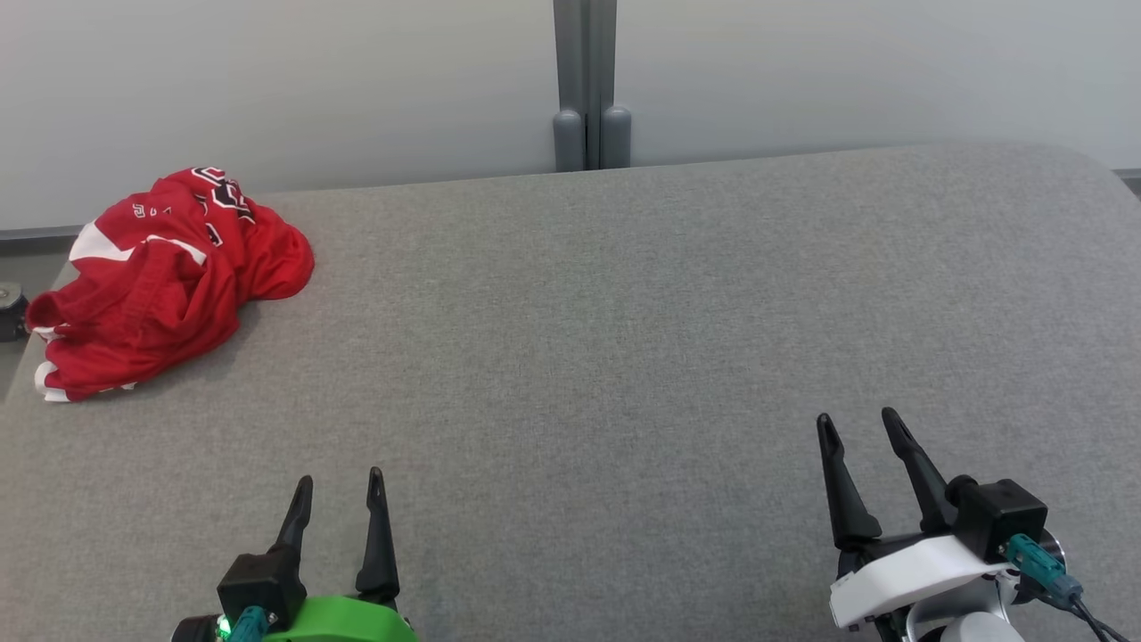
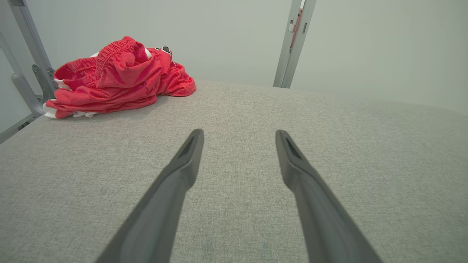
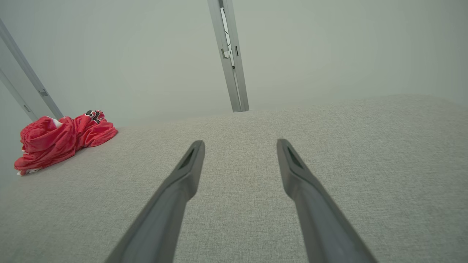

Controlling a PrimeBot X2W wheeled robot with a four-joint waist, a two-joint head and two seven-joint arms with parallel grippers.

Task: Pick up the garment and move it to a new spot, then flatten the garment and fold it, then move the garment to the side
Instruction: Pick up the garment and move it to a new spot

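Both splayed, left tool (image 1: 340, 478), right tool (image 1: 857, 416), grey fabric table (image 1: 579, 339), red garment (image 1: 160, 285), pale wall (image 1: 312, 80)

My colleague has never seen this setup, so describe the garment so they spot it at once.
Start from the wide grey fabric table. At its far left corner, well left of the grey post, lies the garment, bunched in a loose heap. It is bright red with white panels and black-and-white lettering, against plain grey all round.
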